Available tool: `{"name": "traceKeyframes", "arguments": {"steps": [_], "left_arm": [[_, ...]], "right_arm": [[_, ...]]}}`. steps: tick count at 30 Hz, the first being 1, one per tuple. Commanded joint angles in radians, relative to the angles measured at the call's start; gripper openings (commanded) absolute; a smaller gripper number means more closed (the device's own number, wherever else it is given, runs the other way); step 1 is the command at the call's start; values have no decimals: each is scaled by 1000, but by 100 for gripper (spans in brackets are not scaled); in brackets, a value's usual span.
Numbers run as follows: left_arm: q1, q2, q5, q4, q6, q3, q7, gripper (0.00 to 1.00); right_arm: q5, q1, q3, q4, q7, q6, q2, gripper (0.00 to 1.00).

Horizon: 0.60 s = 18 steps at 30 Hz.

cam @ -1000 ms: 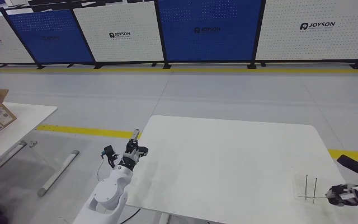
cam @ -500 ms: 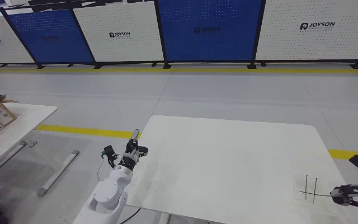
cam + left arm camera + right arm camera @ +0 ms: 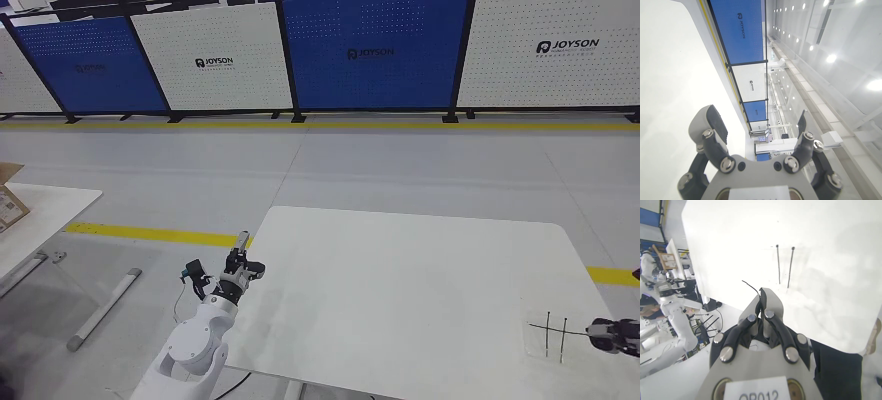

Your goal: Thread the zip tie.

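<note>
My right gripper (image 3: 760,292) is shut on a thin black zip tie (image 3: 750,286), whose short curved end sticks out past the fingertips. In the top view the right gripper (image 3: 593,331) sits at the table's right front corner. The held zip tie (image 3: 547,327) reaches out crosswise over two more black zip ties (image 3: 565,338) lying side by side. Those two ties (image 3: 778,264) lie flat with their heads pointing away from the gripper. My left gripper (image 3: 759,121) is open with nothing in it, beside the table's left edge (image 3: 241,242).
The white table (image 3: 400,290) is bare apart from the ties, which lie on a faint clear sheet (image 3: 580,318). A second white table (image 3: 40,215) stands off to the left, with yellow floor lines and pegboard panels beyond.
The right gripper has shifted a little away from the table's front edge, carrying the held zip tie farther up across the two lying ties. The left arm has not moved.
</note>
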Motion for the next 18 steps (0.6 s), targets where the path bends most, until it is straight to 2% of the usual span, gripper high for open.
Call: {"name": "traceKeyframes", "arguments": {"steps": [1,5,7,18], "left_arm": [[0,0,0,0,0,0,0,100],[0,0,0,0,0,0,0,100],[0,0,0,0,0,0,0,100],[0,0,0,0,0,0,0,100]], "right_arm": [[31,-26,27,-41,-4,-28,1,0],[30,-54,33,-152,3,-50,0,0],[15,-46,22,-186,8,-27,0,0],[10,-41,15,-194,20,-23,0,0]]}}
